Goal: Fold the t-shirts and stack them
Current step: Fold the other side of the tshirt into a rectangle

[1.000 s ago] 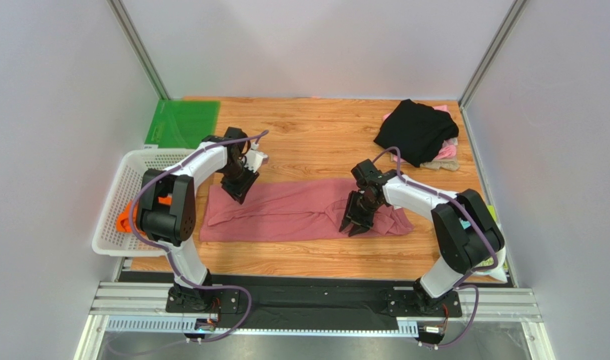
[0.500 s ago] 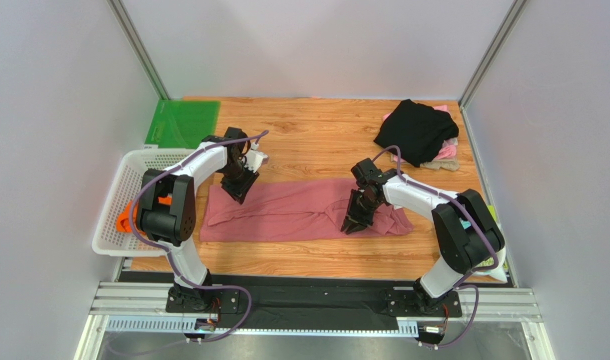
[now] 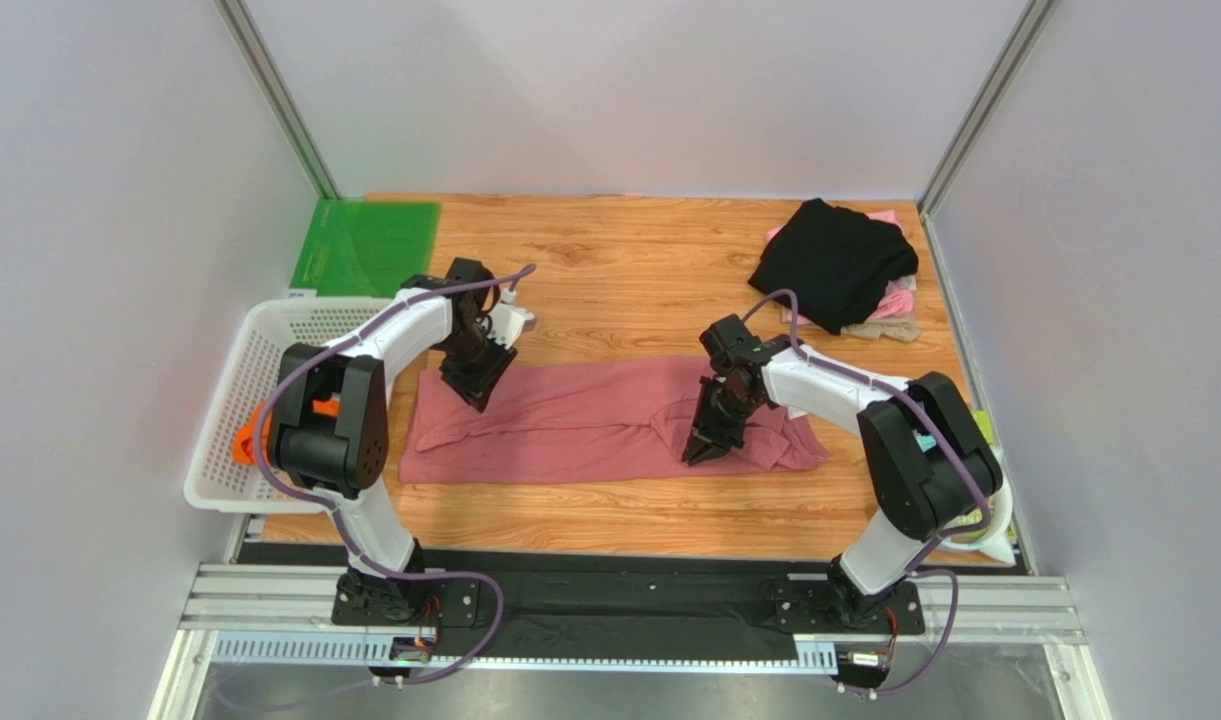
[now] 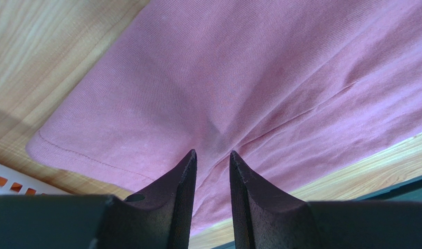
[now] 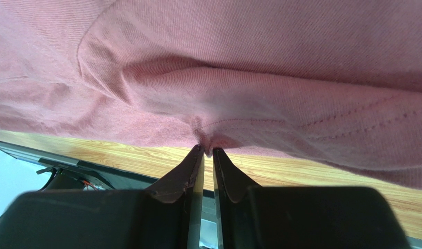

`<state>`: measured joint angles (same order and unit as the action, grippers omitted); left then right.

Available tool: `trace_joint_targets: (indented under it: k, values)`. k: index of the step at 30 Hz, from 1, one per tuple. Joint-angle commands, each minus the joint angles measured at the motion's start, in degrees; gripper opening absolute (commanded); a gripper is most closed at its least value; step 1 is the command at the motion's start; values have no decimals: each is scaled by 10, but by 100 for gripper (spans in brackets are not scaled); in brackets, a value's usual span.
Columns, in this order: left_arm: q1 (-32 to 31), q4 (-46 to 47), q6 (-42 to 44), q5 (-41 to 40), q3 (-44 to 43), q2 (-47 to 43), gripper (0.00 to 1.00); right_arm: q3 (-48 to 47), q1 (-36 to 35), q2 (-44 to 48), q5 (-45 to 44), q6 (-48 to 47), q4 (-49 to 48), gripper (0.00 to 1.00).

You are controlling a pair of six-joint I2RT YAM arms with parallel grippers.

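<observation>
Dusty-rose t-shirt [image 3: 571,423] lies spread, black t-shirt [image 3: 834,263] heaped far right.

— What sort of room am I driving in here?
— A robotics lab cell, from my feed: plain pale panels [image 3: 631,90] on metal posts [image 3: 275,98] box in a wood-grain tabletop [image 3: 631,255].
— What else shows it?
— My left arm [image 3: 398,323] and right arm [image 3: 834,390] are bolted to an aluminium rail [image 3: 631,608], with purple cables [image 3: 496,600] trailing and a green mat [image 3: 364,248] in the far corner.

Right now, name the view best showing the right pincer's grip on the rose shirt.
Right wrist: the right pincer nips a pucker of the rose shirt. Top external shows it tiny; left wrist misses it.
</observation>
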<state>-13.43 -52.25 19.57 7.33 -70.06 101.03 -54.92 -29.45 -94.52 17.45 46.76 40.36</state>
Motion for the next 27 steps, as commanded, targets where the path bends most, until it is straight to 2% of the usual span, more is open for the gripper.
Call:
trace_joint_targets:
  k: [1, 5, 8, 10, 16, 27]
  values:
    - [-1, 4, 9, 0, -3, -29, 36, -3, -3, -5, -5, 7, -25, 18]
    - [-1, 4, 10, 4, -3, -34, 36, 2, -3, -8, -7, 10, -27, 14]
    - [-1, 8, 10, 7, 1, -32, 36, -1, -6, -1, -4, 13, -25, 4]
    - [-1, 8, 10, 8, 4, -30, 36, -6, -12, 13, -8, 15, -15, 0]
    - [-1, 8, 8, 7, 5, -36, 36, -27, -62, 43, -8, 20, 13, 0]
    - [-1, 3, 7, 8, 4, -48, 36, -21, -151, 4, 8, 38, 3, 1]
